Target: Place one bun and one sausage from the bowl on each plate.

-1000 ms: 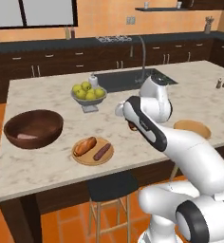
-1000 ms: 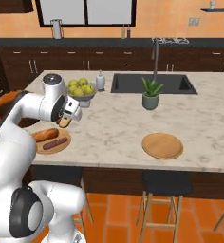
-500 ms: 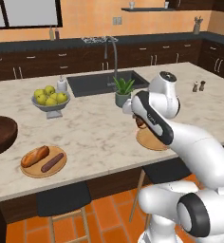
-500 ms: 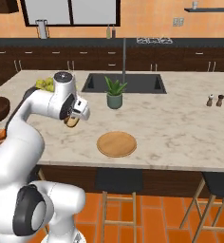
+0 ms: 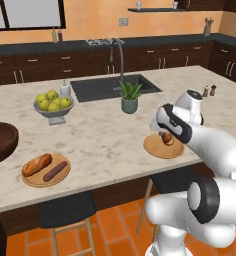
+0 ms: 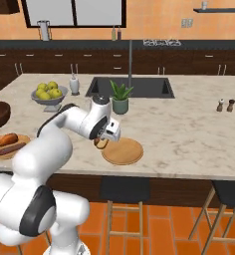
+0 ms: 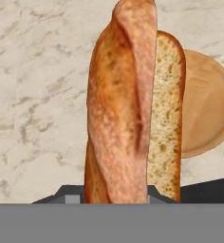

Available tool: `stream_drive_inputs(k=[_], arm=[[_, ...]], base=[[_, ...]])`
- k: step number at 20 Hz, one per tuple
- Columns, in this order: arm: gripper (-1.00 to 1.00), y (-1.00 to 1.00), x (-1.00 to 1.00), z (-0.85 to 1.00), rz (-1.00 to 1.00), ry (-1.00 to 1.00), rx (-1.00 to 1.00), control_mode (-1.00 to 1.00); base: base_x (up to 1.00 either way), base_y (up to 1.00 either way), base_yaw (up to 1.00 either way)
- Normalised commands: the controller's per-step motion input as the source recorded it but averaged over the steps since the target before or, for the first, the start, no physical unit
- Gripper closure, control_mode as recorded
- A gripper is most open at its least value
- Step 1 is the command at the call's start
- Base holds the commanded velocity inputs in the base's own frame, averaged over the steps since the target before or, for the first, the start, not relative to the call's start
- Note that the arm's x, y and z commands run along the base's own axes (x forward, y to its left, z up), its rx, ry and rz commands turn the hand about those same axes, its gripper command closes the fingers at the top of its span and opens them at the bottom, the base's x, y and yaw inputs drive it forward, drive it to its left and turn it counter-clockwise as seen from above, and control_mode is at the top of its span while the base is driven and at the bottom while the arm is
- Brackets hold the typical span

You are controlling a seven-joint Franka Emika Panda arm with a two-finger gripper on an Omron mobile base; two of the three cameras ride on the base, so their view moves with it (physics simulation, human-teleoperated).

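Marble counter (image 5: 100, 135), jaws clenched on a bun (image 7: 128, 104) above the near wooden plate (image 6: 122, 151), far plate (image 5: 46, 171) holding bun and sausage (image 5: 55, 171), bowl (image 5: 0, 141) at left.

Base: driven rightward along the island since the earlier frames; whole scene shifted left in both base views.
Gripper (image 6: 100, 141): carried from beside the filled plate (image 5: 46, 172) to the left edge of the empty plate (image 6: 122, 151).
Bun (image 7: 133, 109): clamped throughout, now hanging at the empty plate's rim.
Bowl (image 5: 0, 141): moved from the left part of the frame to the left frame edge, cropped.
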Motion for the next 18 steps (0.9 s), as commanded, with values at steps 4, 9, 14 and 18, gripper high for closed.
stream_drive_inputs(k=[4, 9, 14, 18], arm=[[1.00, 0.00, 0.45, -0.56, 0.00, 0.14, -0.01, -1.00], [1.00, -0.03, 0.48, -0.38, 0.00, 0.07, 0.00, -1.00], [1.00, -0.11, 0.30, -0.52, 0.00, 0.02, 0.00, -1.00], [1.00, -0.10, 0.11, -0.48, 0.00, -0.03, -0.01, -1.00]], base=[[0.00, 0.00, 0.00], [0.00, 0.00, 0.00], [0.00, 0.00, 0.00], [0.00, 0.00, 0.00]])
